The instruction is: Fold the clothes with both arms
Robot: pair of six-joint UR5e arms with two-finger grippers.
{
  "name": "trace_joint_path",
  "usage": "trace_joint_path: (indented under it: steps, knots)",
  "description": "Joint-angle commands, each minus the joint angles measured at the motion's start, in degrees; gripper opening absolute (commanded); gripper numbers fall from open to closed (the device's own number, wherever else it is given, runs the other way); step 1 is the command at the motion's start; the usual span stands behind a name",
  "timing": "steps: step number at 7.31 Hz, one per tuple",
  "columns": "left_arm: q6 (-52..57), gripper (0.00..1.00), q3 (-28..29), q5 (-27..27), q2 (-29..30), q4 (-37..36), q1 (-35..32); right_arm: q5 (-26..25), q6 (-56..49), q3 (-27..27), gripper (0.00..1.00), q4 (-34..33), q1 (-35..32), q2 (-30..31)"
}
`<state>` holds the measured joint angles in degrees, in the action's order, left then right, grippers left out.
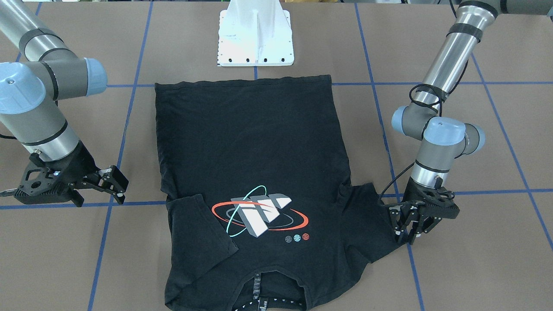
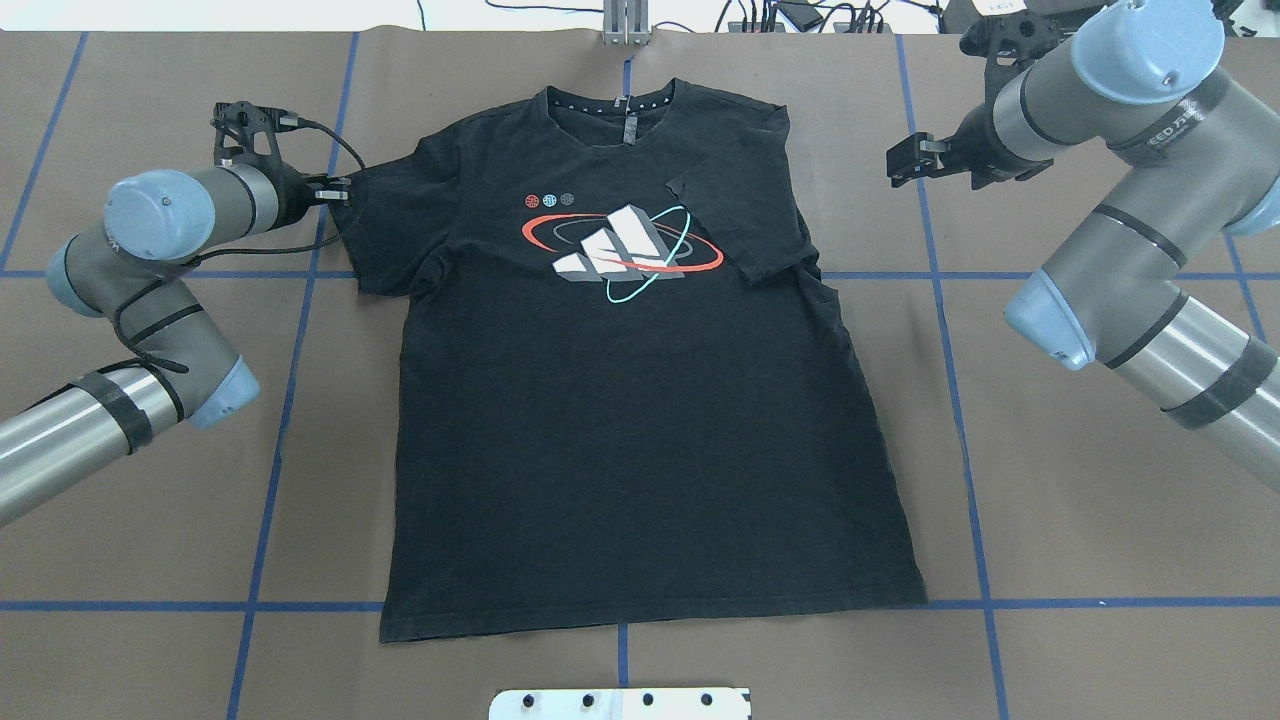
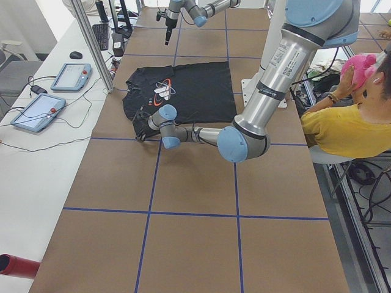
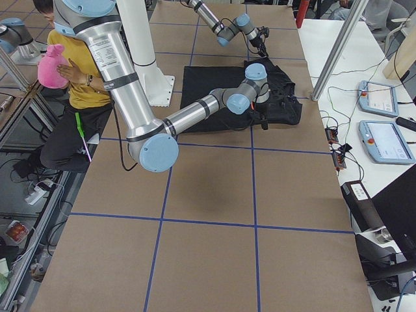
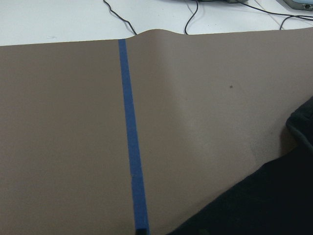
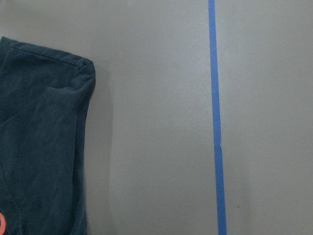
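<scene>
T-shirt (image 6: 44, 147), black, is lying flat on the brown table (image 6: 146, 122), well left of the blue tape line (image 6: 215, 122). Its hemmed corner is pointing toward the line. A sliver of red graphic (image 6: 1, 223) is showing farthest from it.

Left end effector (image 1: 408, 226) low; right end effector (image 1: 116, 185) jaws apart.

A brown paper-covered worktop (image 2: 1100, 520) spreads under both jaws, gridded with blue tape lines (image 2: 150, 606). Beyond the jaws, past an aluminium post (image 3: 91, 46), a white side bench (image 3: 36, 159) carries two tablet-like pendants (image 3: 68, 76), cables and a mouse (image 3: 76, 55).
</scene>
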<state>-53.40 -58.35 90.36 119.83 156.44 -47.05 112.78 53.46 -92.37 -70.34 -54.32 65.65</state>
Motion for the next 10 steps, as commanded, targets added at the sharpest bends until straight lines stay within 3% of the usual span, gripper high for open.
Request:
trace_joint_path:
  steps: [1, 6, 9, 10]
  knots:
    - [0.0, 0.0, 0.0, 0.1, -0.2, 0.8, -0.1, 0.0, 0.1, -0.1, 1.0, 0.0, 0.0, 0.0]
    - [-1.1, 0.0, -8.3, 3.1, 0.6, -0.9, -0.2, 0.0, 0.3, -0.1, 1.0, 0.0, 0.0, 0.0]
    - [-9.5, 0.0, -18.5, 3.2, 4.2, -18.7, 0.8, 0.0, 0.8, -0.2, 1.0, 0.0, 0.0, 0.0]
    - [-14.2, 0.0, -18.1, 3.1, 7.6, -21.5, 3.0, -0.1, 0.9, -0.2, 1.0, 0.0, 0.0, 0.0]
